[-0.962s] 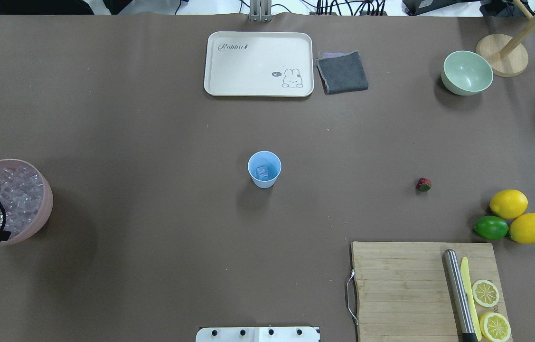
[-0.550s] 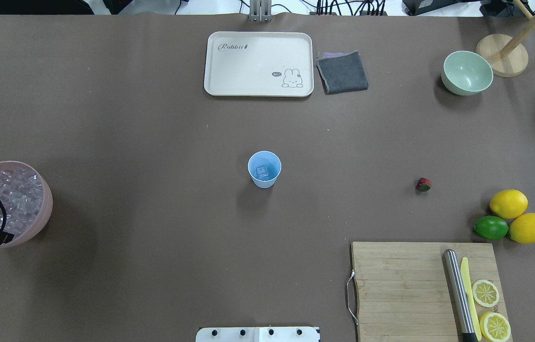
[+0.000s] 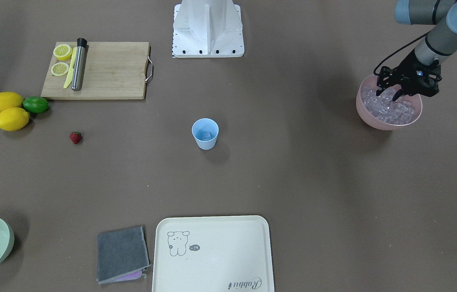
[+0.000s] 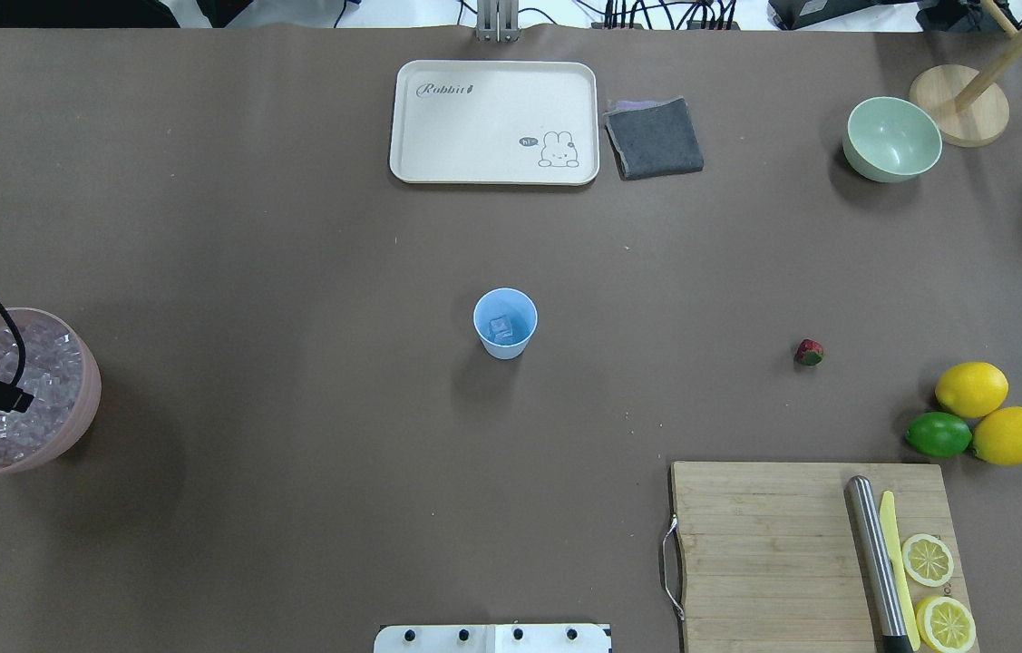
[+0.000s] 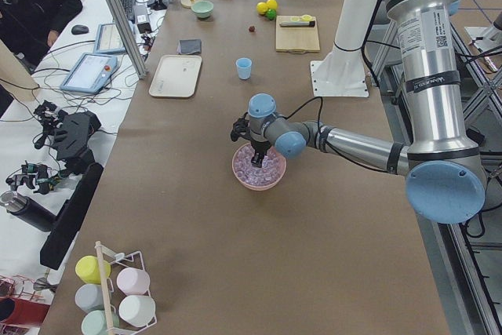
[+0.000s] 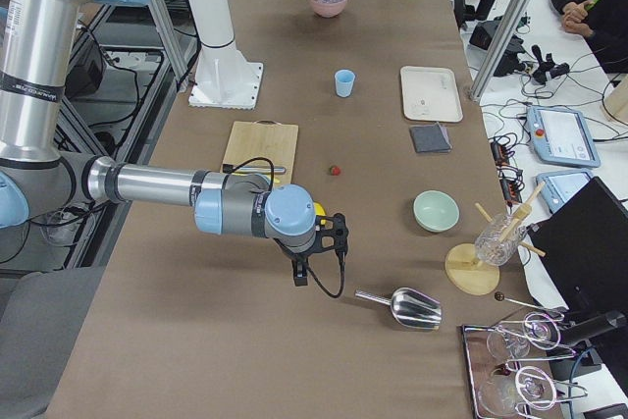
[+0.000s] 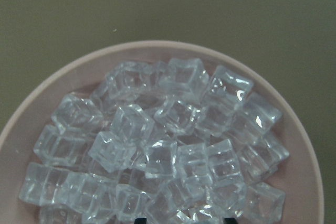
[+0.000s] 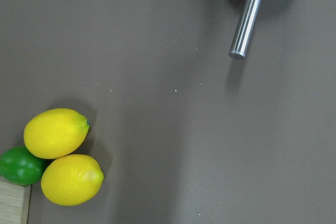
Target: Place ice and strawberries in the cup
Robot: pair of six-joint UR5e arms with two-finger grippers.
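Cup (image 4: 504, 322) mid-table holds some ice (image 4: 501, 327); strawberry (image 4: 809, 352) lies well apart on the table, not yet in. Left gripper (image 3: 388, 94), fingers apart, hangs over the pink bowl (image 3: 368, 117) of cubes. Right gripper (image 6: 300, 278): open and empty above the table.

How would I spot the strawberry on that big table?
Find the wooden board at the robot's right. Beyond its far edge two lemons and a lime huddle together; the strawberry lies alone between them and the blue cup. Unlike the citrus, it is red, much smaller, with a dark green cap.
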